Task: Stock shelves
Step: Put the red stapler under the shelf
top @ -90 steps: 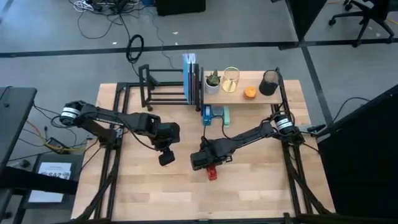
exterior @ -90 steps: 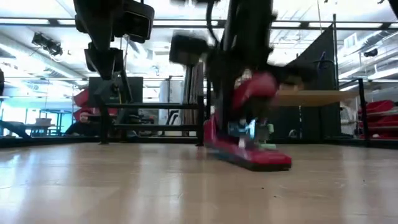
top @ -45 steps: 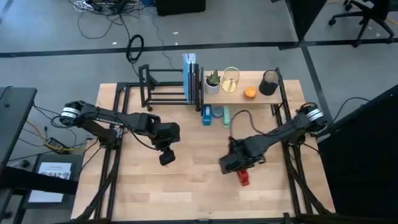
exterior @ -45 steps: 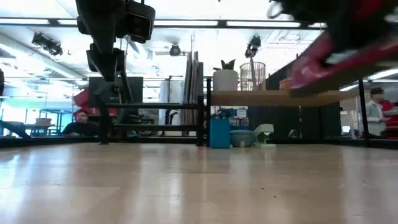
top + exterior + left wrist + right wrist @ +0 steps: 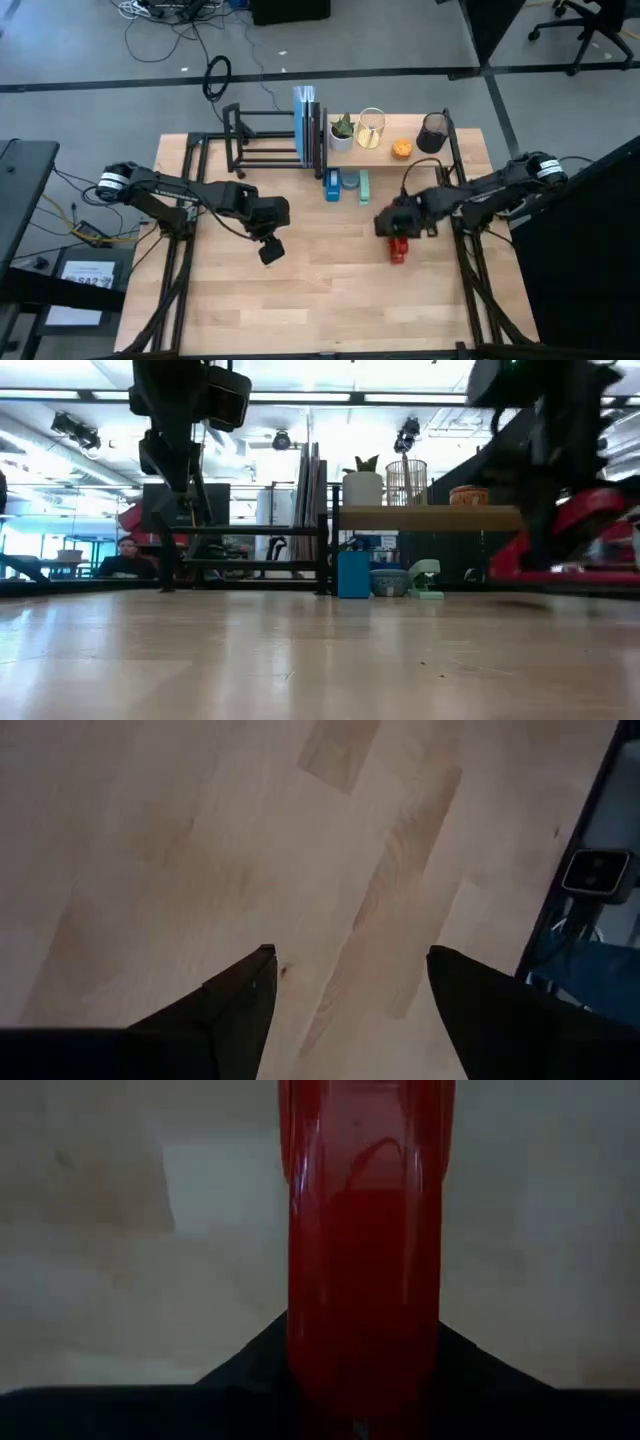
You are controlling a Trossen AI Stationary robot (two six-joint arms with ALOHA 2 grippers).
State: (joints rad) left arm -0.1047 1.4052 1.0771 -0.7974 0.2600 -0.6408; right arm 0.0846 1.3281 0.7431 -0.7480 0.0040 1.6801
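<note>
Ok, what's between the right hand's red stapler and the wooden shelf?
High view: only bare tabletop lies between the red stapler, gripped in the right hand, and the wooden shelf. The items under the shelf sit off to the side.

**Rack and shelf at top centre, arms low on either side**

In the high view the metal-bar rack (image 5: 265, 140) stands at the table's (image 5: 320, 300) upper edge, left of centre, with upright books (image 5: 306, 125) at its right end. The plank shelf (image 5: 385, 145) adjoins it on the right, carrying a plant pot (image 5: 342, 132), a wire basket (image 5: 372, 127), a small bowl (image 5: 402, 149) and a mesh cup (image 5: 433, 132). Three small items (image 5: 345, 185) sit just below it. The left gripper (image 5: 270, 252) hangs left of centre; the right gripper (image 5: 398, 232), lower right of the shelf, holds a stapler (image 5: 398, 250).
</note>
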